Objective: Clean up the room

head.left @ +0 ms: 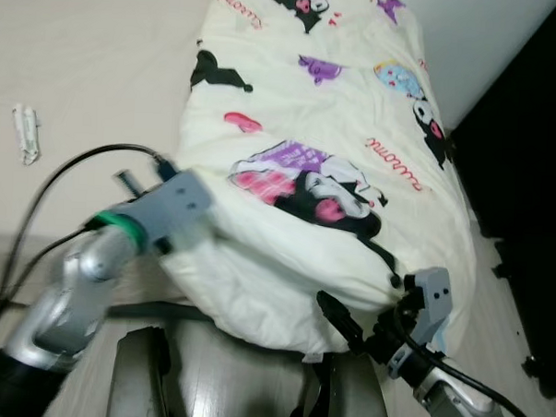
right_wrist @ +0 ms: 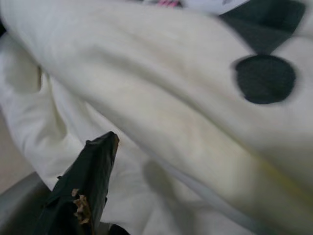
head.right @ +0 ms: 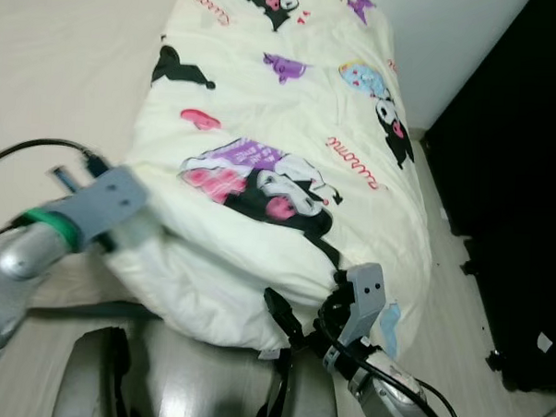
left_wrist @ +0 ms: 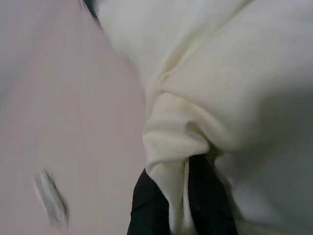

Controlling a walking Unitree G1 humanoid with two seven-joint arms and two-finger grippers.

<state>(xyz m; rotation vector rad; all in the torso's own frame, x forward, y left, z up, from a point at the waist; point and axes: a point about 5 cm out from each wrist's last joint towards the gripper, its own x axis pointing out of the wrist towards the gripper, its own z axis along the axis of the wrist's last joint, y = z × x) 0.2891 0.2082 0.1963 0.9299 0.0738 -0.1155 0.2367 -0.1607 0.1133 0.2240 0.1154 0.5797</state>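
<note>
Left eye view: one quilt [head.left: 326, 164], cream-white, printed with black, purple and pink cartoon figures and red script. It lies lengthwise along the bed, thick and puffy, its near end bunched and folded under. One bare mattress [head.left: 89, 99], pale beige, shows on the robot's left of it. One small white object [head.left: 26, 133] lies on the mattress, well apart from the quilt (too small to identify). Pale floor [head.left: 537, 183] runs along the right. Left claw [head.left: 186, 240] is buried in the quilt's near left corner; grey wrist housing with a green ring visible, fingers hidden by fabric. Right claw [head.left: 370, 323] sits at the near right edge of the quilt, one black finger lying along the lower fold, the other up by a black patch of the print.

Right eye view: same scene. The right claw's fingers stand apart, with the quilt's rolled edge between them.

Left wrist view: two black fingers [left_wrist: 146, 205] closed on a gathered twist of cream fabric, which is pinched between them (firm hold on the quilt). Beige mattress beside it, with the blurred white object.

Right wrist view: one black finger [right_wrist: 83, 191], tip worn, resting against the pale underside fold of the quilt; black dots of the print above. Second finger cannot be made out here.
</note>
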